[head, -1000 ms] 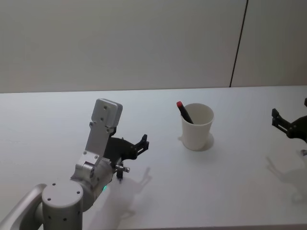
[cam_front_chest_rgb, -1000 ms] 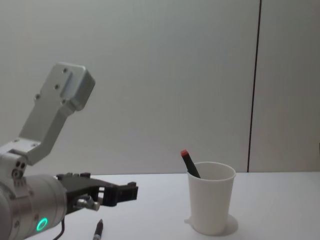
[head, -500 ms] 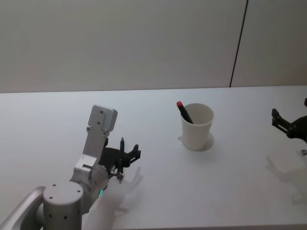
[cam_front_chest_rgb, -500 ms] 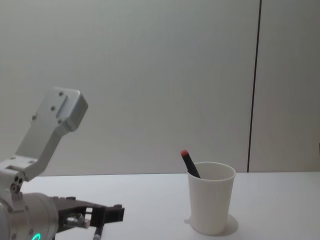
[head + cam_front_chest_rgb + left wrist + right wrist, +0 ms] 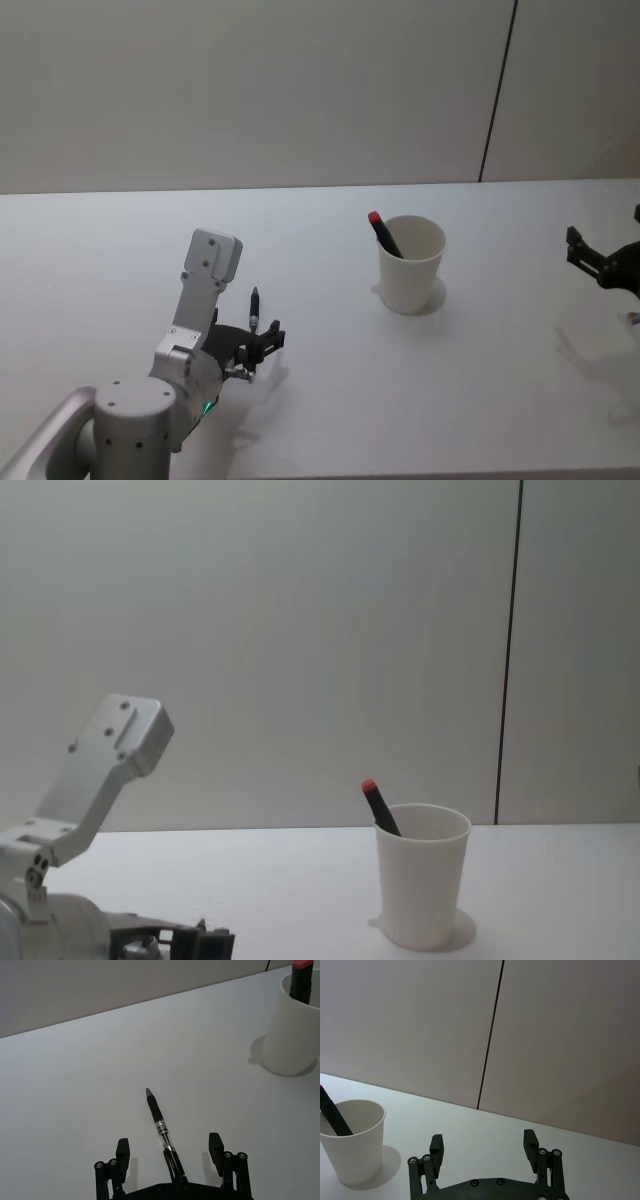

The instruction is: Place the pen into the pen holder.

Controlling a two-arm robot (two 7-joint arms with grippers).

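The left pincer [image 5: 258,348] is low over the white desk [image 5: 330,400], on the robot's left and well apart from the pen holder [image 5: 411,265]. Its fingers [image 5: 122,1151] are spread wide, one on each side of the pen [image 5: 160,1127] and clear of it. The pen is a slim dark one with a clear section and lies flat on the desk. In the left wrist view its tip points away from the pincer, and its rear end runs in under the pincer's body between the two fingers. From the head view the pen [image 5: 253,308] lies just ahead of the left pincer, pointing toward the far edge of the desk. The pen holder, a plain white paper cup, stands upright near the middle of the desk. A red-capped pen [image 5: 383,233] leans inside it against the rim on the robot's left, with its cap above the rim. The right pincer [image 5: 590,258] is at the right edge of the head view, above the desk and well apart from the pen holder. Its fingers [image 5: 436,1146] are spread wide and hold nothing.
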